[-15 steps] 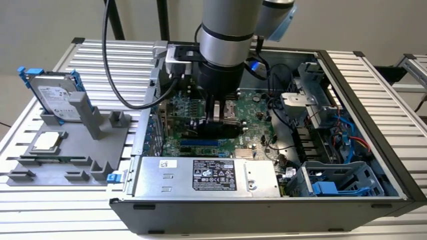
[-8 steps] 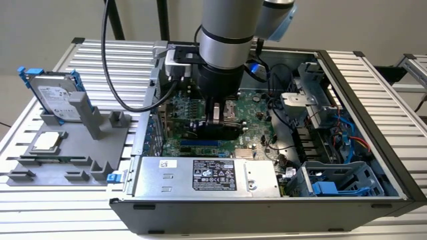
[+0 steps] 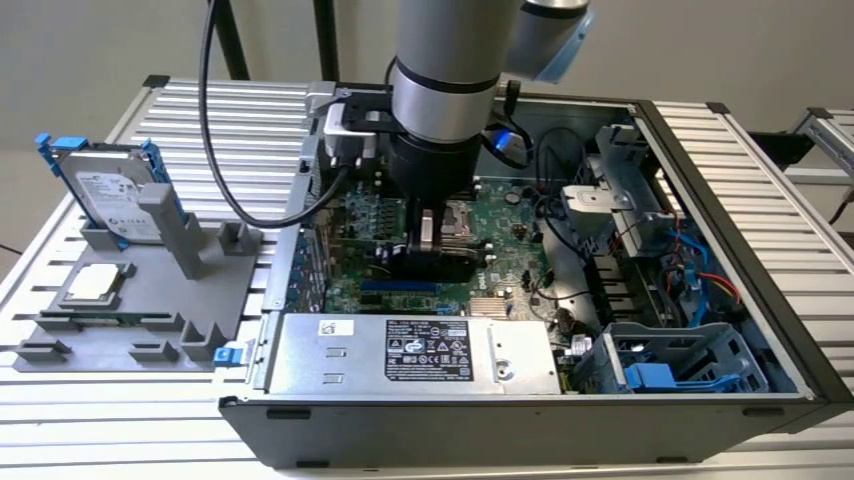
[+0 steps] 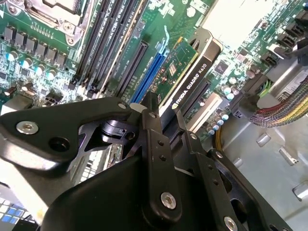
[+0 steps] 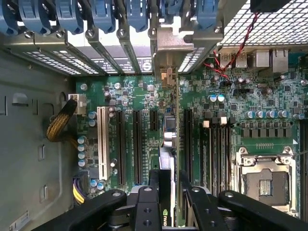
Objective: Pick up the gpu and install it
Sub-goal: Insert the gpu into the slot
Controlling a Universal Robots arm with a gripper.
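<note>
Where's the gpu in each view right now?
Exterior view: hidden under the gripper, low over the motherboard.
Second wrist view: the gpu is at centre, clamped in the gripper.
First wrist view: edge-on at lower centre.
Shared landmark: the empty processor socket.

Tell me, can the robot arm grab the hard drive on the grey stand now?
Probably not right now. Its jaws are shut on the gpu, down inside the computer case, so they are full. The hard drive stands outside on the grey stand, with nothing above it.
</note>
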